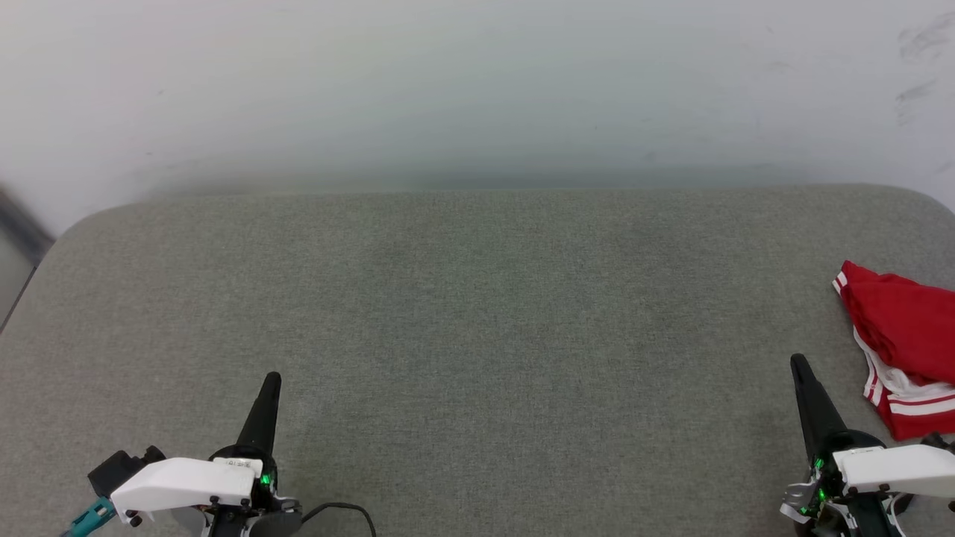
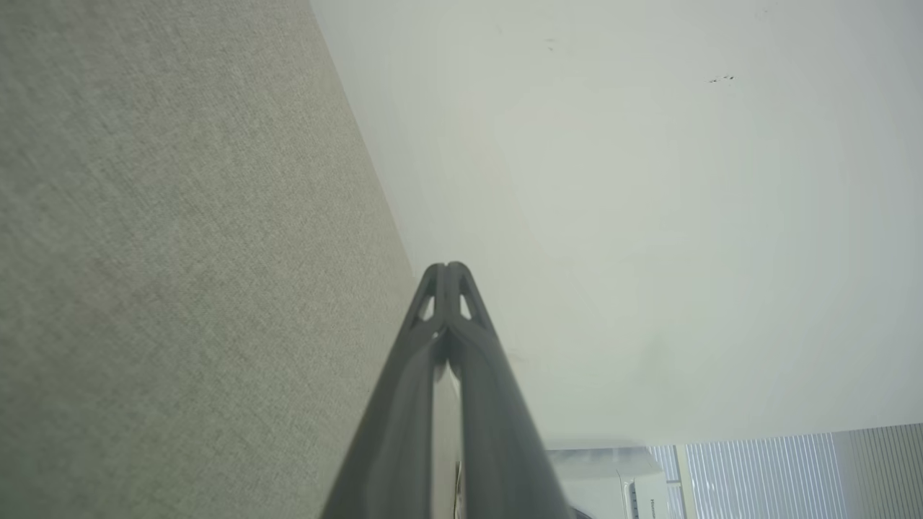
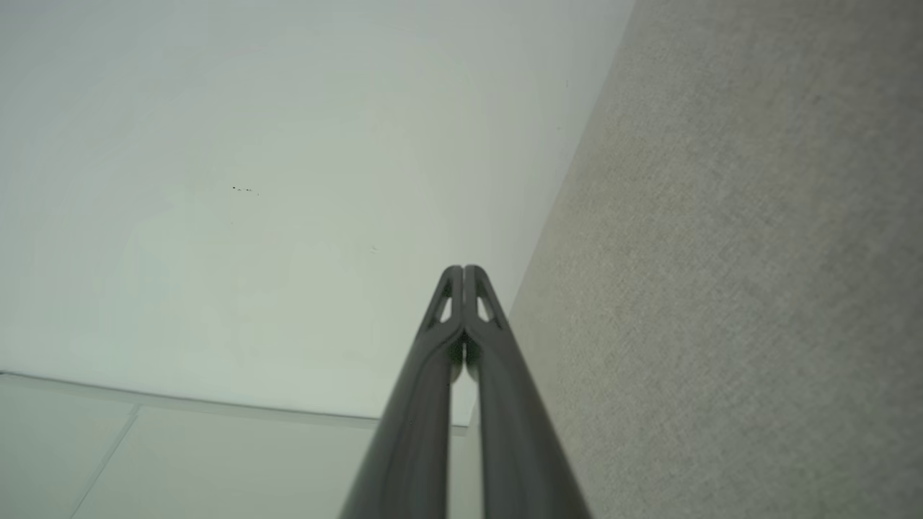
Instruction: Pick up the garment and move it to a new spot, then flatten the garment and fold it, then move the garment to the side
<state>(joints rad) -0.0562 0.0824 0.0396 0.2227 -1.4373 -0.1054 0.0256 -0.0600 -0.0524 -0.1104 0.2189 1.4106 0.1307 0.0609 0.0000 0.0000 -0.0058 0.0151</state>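
Two end effectors are showing at the bottom of my head view, and I am carrying nothing in either. My left end effector (image 1: 272, 380) is sitting over the near left part of the tabletop (image 1: 477, 335). Its two dark fingers are pressed together into one point that is aiming toward the pale wall (image 1: 477, 89) beyond. In my left wrist view the fingertips are meeting with no gap, with the grey fabric of the tabletop running along one side and the wall on the other. My right end effector (image 1: 800, 363) is sitting over the near right part, likewise pinched fully together. In my right wrist view its tips are touching and gripping nothing. Neither set of fingers is touching the fabric below.

The garment (image 1: 903, 328) is lying folded at the right edge of the tabletop, partly cut off by the edge of the head view. It is showing red cloth, some white cloth, and red-and-white striped trim along its near side. It is lying just beside my right end effector, to its right and not touching it, and well apart from my left one.

A thin black cable (image 1: 343, 511) is looping beside my left wrist. In the left wrist view, window blinds (image 2: 757, 468) and a white appliance (image 2: 613, 479) are showing near the bottom.
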